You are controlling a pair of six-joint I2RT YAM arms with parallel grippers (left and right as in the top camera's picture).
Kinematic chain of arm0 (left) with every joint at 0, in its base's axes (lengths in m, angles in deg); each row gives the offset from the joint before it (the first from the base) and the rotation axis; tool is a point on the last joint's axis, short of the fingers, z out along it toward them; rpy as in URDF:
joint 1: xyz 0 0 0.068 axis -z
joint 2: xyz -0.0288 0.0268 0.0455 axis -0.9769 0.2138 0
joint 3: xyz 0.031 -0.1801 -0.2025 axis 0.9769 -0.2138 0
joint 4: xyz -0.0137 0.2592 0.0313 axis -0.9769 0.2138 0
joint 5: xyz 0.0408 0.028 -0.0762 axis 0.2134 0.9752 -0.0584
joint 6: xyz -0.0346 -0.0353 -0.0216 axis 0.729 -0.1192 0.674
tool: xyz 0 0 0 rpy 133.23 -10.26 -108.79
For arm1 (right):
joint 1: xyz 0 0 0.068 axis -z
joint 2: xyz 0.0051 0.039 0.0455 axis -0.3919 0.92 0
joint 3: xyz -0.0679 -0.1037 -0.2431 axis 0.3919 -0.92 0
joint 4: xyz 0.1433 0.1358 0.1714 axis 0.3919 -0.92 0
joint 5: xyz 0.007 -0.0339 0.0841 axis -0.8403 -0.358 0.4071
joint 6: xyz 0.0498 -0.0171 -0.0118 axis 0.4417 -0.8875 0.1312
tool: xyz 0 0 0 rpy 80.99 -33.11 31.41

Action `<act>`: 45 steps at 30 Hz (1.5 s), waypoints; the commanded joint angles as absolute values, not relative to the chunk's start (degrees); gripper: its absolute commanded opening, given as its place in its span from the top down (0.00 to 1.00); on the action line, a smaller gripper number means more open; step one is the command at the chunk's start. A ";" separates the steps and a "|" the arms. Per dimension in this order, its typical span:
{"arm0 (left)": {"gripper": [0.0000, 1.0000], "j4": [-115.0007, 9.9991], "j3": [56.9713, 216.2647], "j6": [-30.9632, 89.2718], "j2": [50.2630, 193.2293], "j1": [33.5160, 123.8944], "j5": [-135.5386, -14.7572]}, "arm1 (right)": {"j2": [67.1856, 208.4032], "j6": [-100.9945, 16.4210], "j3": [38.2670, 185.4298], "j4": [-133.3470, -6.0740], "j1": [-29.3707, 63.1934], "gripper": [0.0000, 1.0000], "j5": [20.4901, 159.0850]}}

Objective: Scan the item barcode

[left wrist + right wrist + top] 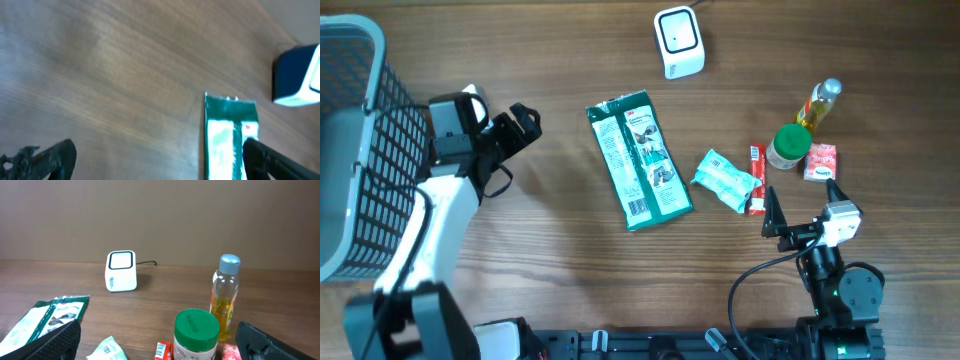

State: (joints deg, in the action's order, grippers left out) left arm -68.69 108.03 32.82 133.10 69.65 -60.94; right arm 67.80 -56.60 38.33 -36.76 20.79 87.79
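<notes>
Spread wide at the bottom corners of its wrist view, the right gripper (158, 330) holds nothing (the left gripper (502, 112), centre left overhead, gapes empty too). Just beyond stands a green-lidded clear jar (196, 330), then a yellow oil bottle with grey cap (226, 295). At lower left lies the long green foil packet (45, 317). Farthest, centre left, sits the white cube barcode scanner (121, 270).

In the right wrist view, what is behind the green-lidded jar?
A yellow bottle stands just behind the jar, to its right; the jar covers its lower left edge. Far back left sits the scanner, in full view.
</notes>
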 commanded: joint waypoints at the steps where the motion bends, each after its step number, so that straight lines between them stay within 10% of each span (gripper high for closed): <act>1: 0.00 -63.07 108.16 32.14 120.21 69.12 -60.96 | 67.23 -56.08 38.27 -36.54 21.08 0.00 88.25; 24: 0.00 -48.42 93.91 32.20 53.08 74.93 -54.30 | 67.29 -56.06 38.27 -36.56 21.08 0.00 88.25; 37: 0.00 -108.71 68.16 32.75 50.31 75.72 -54.49 | 67.29 -56.08 38.27 -36.56 21.08 0.00 88.25; 45: 0.00 -109.34 59.16 32.12 50.31 75.50 -53.82 | 67.29 -56.06 38.27 -36.56 21.08 0.00 88.25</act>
